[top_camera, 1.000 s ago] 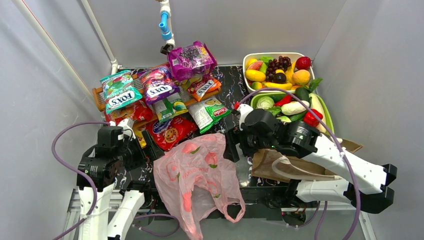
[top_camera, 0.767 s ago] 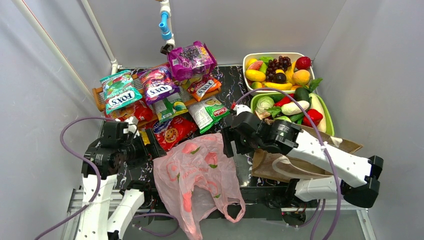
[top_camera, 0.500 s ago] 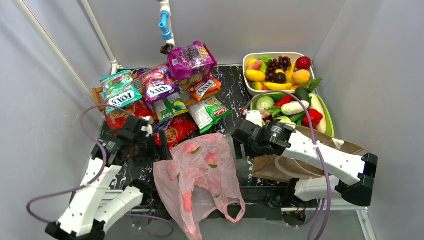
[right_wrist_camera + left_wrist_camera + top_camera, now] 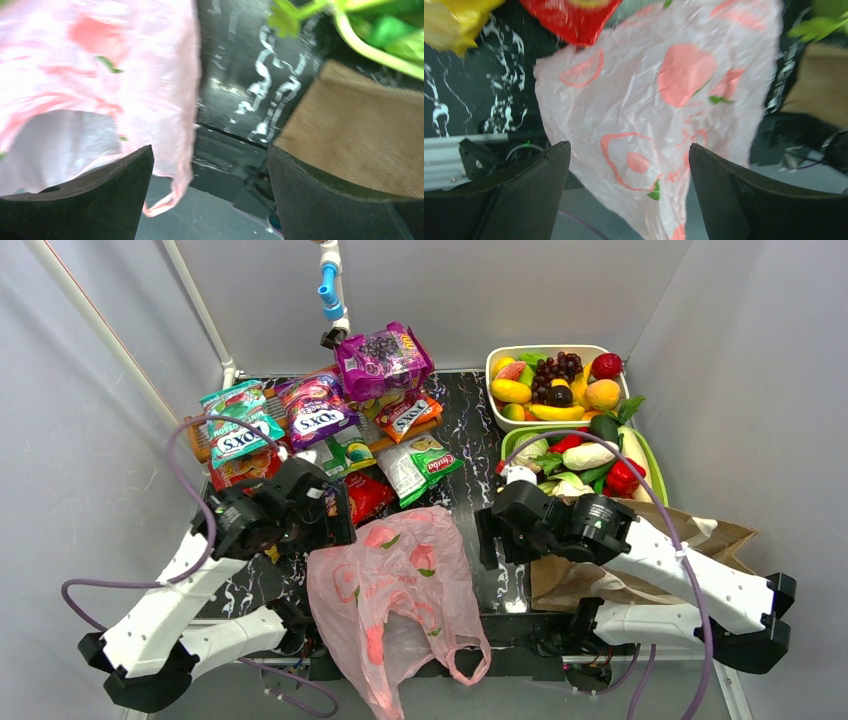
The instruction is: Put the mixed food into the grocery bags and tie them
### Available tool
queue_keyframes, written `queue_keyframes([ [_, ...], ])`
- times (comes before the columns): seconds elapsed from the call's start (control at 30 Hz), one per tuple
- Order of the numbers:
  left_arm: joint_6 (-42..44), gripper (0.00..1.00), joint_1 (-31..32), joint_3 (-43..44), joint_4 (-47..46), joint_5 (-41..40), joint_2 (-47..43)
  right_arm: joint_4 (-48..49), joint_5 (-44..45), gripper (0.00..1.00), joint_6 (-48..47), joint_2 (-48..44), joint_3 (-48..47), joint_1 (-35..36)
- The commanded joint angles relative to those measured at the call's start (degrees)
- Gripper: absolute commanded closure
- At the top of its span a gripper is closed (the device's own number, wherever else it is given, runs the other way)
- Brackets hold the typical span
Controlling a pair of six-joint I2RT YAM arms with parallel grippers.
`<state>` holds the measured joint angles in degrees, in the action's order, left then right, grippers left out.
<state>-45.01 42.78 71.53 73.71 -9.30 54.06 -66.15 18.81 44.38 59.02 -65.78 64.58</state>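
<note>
The pink plastic bag (image 4: 395,585) with red fruit prints lies flat at the table's front middle, its handles hanging over the near edge. The brown tote (image 4: 565,580) lies flattened to its right, under my right arm. My left gripper (image 4: 338,515) is open and empty above the bag's far left corner; the bag fills the left wrist view (image 4: 659,100) between the open fingers (image 4: 629,146). My right gripper (image 4: 487,535) is open and empty over the gap between bag (image 4: 100,65) and tote (image 4: 360,135). Foil snack packets, purple (image 4: 383,355), teal (image 4: 238,425) and red (image 4: 368,492), lie at the back left.
A white tray (image 4: 493,365) with grapes (image 4: 555,370) and other toy fruit stands at the back right. A green tray (image 4: 655,475) of toy vegetables sits in front of it. Grey walls close in on three sides. A white pipe (image 4: 330,285) hangs at the back.
My left arm has swung forward and right to the pink bag's far left corner. My right gripper has drawn back right, off the bag's edge, and the tote has shifted right.
</note>
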Motion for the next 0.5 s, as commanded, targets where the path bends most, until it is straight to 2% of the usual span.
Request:
queue_keyframes([
  [0.0, -0.17, 0.12, 0.31, 11.43, 4.07, -7.63, 1.24, 10.57, -6.56, 0.09, -8.96, -0.49, -10.38, 0.12],
  [0.13, 2.98, 0.1, 0.29, 17.66, 2.78, -6.08, 5.95, 4.07, 4.38, 0.09, -8.48, 2.42, -21.13, 0.12],
  [0.2, 4.5, 0.1, 0.33, 18.27, 0.37, -3.64, 8.32, -0.36, 12.38, 0.09, -6.55, 3.44, -25.77, 0.13],
  [0.3, 5.09, 0.1, 0.89, 17.95, -3.7, -0.31, 11.17, -5.21, 19.37, 0.08, -5.63, 4.6, -30.95, 0.04],
  [0.37, 4.89, 0.09, 1.41, 17.46, -6.36, 0.93, 12.02, -6.23, 21.35, 0.06, -5.71, 5.12, -32.49, -0.33],
  [0.47, 4.27, 0.09, 1.51, 18.23, -7.95, 0.07, 12.81, -3.46, 17.91, 0.04, -7.82, 5.72, -33.55, -2.42],
])
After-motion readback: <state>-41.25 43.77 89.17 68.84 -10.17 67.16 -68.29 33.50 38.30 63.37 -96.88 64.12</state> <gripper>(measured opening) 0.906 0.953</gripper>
